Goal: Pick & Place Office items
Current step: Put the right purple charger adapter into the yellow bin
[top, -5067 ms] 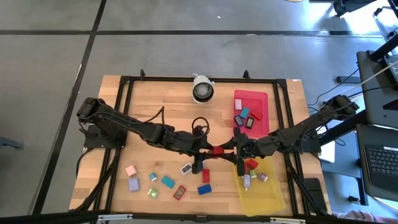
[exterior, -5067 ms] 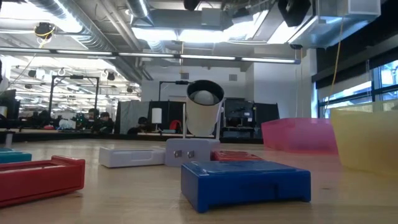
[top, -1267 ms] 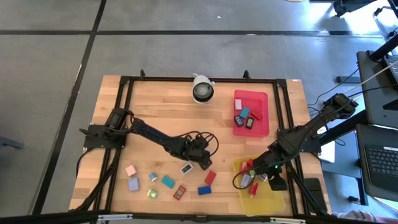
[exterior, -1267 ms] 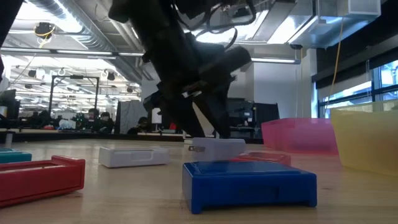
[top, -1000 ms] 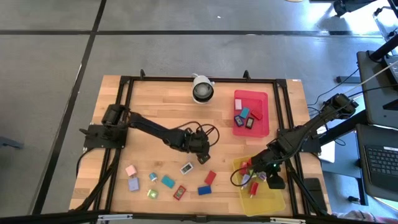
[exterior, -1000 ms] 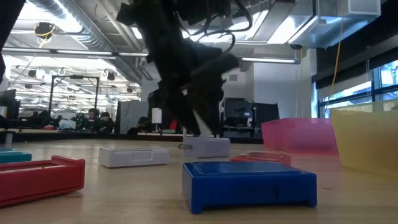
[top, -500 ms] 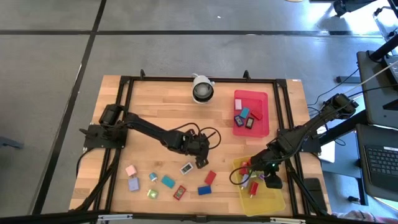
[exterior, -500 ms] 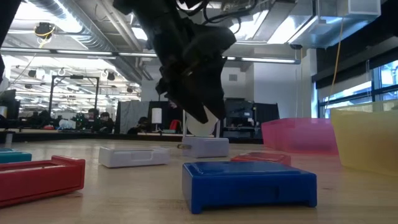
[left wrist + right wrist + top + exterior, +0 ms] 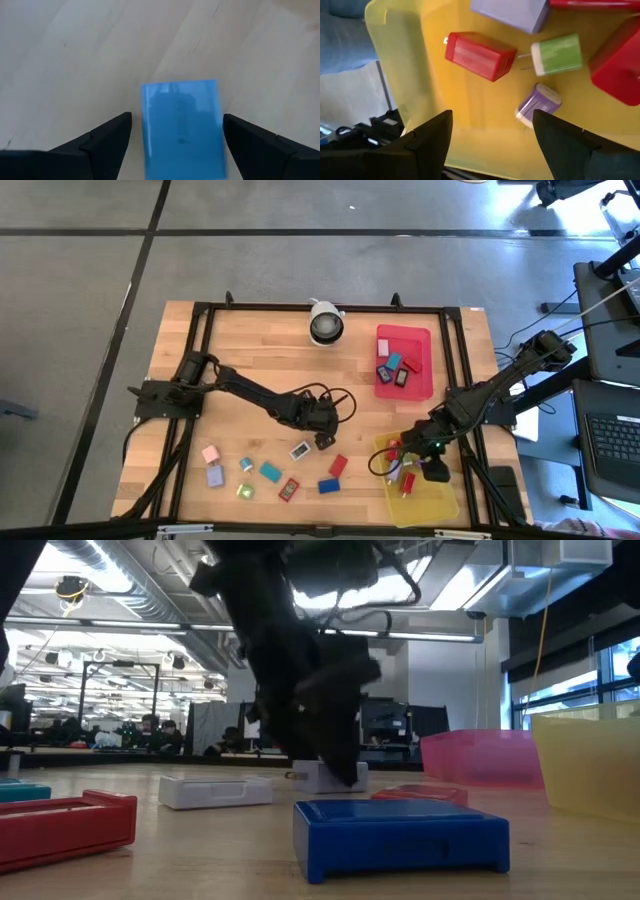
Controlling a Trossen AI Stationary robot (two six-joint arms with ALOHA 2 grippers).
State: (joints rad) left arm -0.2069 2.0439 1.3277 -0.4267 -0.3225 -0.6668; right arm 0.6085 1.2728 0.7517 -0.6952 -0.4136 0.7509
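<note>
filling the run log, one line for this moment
left gripper: open over blue block | right gripper: open, empty, over yellow tray

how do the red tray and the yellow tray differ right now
The red tray lies at the table's far right with no arm over it; the yellow tray sits at the near edge with the right claw hanging over it. The red tray looks smaller than the yellow tray. Both hold several small coloured blocks.

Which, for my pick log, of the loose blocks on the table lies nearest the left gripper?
The blue block, between the open left gripper's fingers. The red block and the white-labelled block lie farther off.
</note>
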